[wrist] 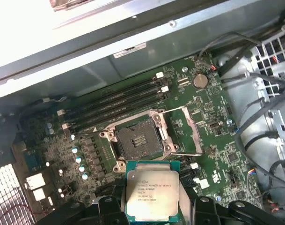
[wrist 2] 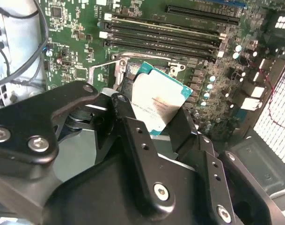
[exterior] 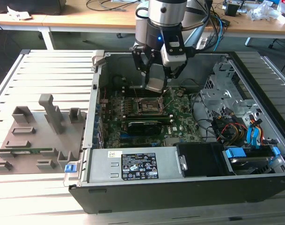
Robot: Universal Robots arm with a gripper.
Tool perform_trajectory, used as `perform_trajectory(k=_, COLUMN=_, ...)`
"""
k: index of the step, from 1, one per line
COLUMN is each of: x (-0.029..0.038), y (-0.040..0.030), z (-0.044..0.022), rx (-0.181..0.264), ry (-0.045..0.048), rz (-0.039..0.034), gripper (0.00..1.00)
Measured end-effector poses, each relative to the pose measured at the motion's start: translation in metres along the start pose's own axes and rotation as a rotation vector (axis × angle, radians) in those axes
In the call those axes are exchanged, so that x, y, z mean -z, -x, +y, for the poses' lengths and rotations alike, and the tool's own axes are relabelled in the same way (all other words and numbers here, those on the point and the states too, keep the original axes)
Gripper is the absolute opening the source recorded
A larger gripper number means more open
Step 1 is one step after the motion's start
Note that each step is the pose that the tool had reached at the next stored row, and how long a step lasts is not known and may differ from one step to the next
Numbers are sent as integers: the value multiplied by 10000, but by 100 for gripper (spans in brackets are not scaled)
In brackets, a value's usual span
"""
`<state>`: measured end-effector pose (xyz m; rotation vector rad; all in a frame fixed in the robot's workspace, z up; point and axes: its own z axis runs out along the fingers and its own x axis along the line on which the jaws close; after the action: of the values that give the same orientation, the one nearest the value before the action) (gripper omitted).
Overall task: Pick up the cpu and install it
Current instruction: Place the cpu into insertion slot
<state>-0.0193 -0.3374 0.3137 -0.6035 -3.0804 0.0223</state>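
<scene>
Clamped on the cpu (wrist: 151, 197), the gripper (exterior: 157, 77) hangs inside the open computer case (exterior: 93, 117), its black fingers (wrist: 107, 208) pressing the chip's two opposite edges. The cpu is up in the air between them, held clear of the motherboard (wrist: 212, 122) and touching nothing else that I can see. It is a small flat square with a silvery-grey metal lid bearing a few lines of fine dark print. A thin teal-green rim runs round the lid and shows plainly in both wrist views. In the second wrist view the chip (wrist 2: 158, 101) catches the light and looks almost white, with one corner pointing away from the gripper body. Just beneath and slightly ahead of the fingertips sits the dark square socket (wrist: 137, 138), bare, with a pale patch of contacts at its middle. The socket's metal frame (wrist: 189, 131) lies swung open to one side of it. Beyond the socket, farther from the gripper, run the long dark memory slots (wrist: 114, 101). From where I stand, in the exterior view, the gripper is directly over the socket (exterior: 149, 105), with the chip (exterior: 154, 84) a grey patch between the finger links.
</scene>
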Motion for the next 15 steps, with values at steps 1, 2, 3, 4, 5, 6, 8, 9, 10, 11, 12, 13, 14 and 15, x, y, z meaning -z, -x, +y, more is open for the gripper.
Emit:
perform_trajectory(k=1, x=0, y=0, z=0, rx=-178, ry=-3, rz=1, gripper=54)
perform_trajectory(k=2, x=0, y=0, z=0, rx=-372, ry=-6, rz=3, gripper=54)
perform_trajectory(k=3, x=0, y=0, z=0, rx=-540, ry=-8, rz=5, gripper=54)
perform_trajectory(k=4, x=-1, y=0, z=0, rx=-726, ry=-13, rz=5, gripper=54)
perform_trajectory(k=5, x=-1, y=0, z=0, rx=-883, ry=-18, rz=6, gripper=54)
perform_trajectory(k=6, x=-1, y=0, z=0, rx=-1092, ry=-25, rz=6, gripper=54)
perform_trajectory(k=8, x=-1, y=0, z=0, rx=-1288, ry=-31, rz=6, gripper=54)
perform_trajectory(k=9, x=-1, y=0, z=0, rx=-1456, ry=-35, rz=6, gripper=54)
perform_trajectory(k=10, x=-1, y=0, z=0, rx=-1585, ry=-38, rz=7, gripper=54)
perform_trajectory(k=11, x=-1, y=1, z=0, rx=-1742, ry=-44, rz=7, gripper=54)
perform_trajectory(k=12, x=-1, y=1, z=0, rx=-1819, ry=-47, rz=7, gripper=54)
perform_trajectory(k=13, x=-1, y=1, z=0, rx=-1992, ry=-52, rz=6, gripper=54)
perform_trajectory(k=14, x=-1, y=1, z=0, rx=-2152, ry=-56, rz=8, gripper=54)
perform_trajectory(k=15, x=-2, y=1, z=0, rx=-2254, ry=-58, rz=8, gripper=54)
